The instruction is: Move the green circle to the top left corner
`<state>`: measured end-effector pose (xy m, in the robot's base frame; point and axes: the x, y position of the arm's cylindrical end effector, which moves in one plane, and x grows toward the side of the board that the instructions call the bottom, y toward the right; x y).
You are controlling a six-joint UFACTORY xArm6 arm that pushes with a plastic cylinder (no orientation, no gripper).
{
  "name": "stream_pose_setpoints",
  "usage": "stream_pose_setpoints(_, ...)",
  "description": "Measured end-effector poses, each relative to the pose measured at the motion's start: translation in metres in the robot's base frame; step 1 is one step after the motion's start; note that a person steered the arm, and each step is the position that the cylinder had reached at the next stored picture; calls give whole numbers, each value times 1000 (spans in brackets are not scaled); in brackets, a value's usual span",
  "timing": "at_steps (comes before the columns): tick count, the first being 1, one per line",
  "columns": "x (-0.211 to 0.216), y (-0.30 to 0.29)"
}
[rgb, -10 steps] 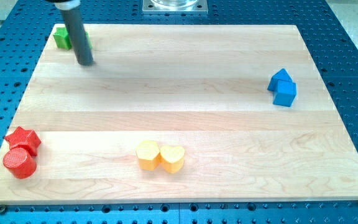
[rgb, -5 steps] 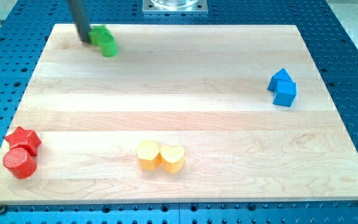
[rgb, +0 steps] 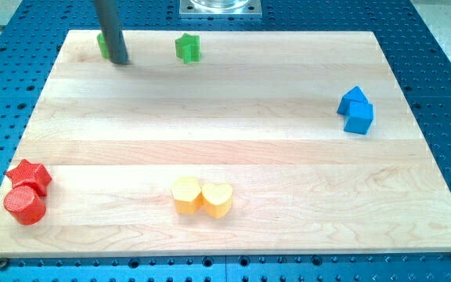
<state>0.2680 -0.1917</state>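
Our rod comes down from the far edge of the view, and my tip [rgb: 119,59] rests on the wooden surface [rgb: 233,125] near its far left corner. We carry no pincer, so there is nothing released or clenched to report; the rod only touches the surface.

A green block [rgb: 102,45] sits just behind the rod on its left side, at the far left corner of the surface. The rod hides most of it, so we cannot make out its shape; it may be the green circle, but we cannot tell. It appears to be touching the rod or just beside it.

A second green block, star-like in outline [rgb: 187,48], stands to the right of my tip, well apart from it, along the far edge.

The other blocks lie far from my tip. Two blue blocks [rgb: 355,110] touch one another near the right edge. A yellow hexagonal block [rgb: 185,195] and a yellow heart [rgb: 217,200] touch one another near the near edge, about the middle. A red star [rgb: 30,175] and a red cylinder [rgb: 25,204] sit together at the near left corner.
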Motion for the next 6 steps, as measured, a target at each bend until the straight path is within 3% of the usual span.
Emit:
stream_pose_setpoints(1, -18, 52)
stream_pose_setpoints(6, -25, 10)
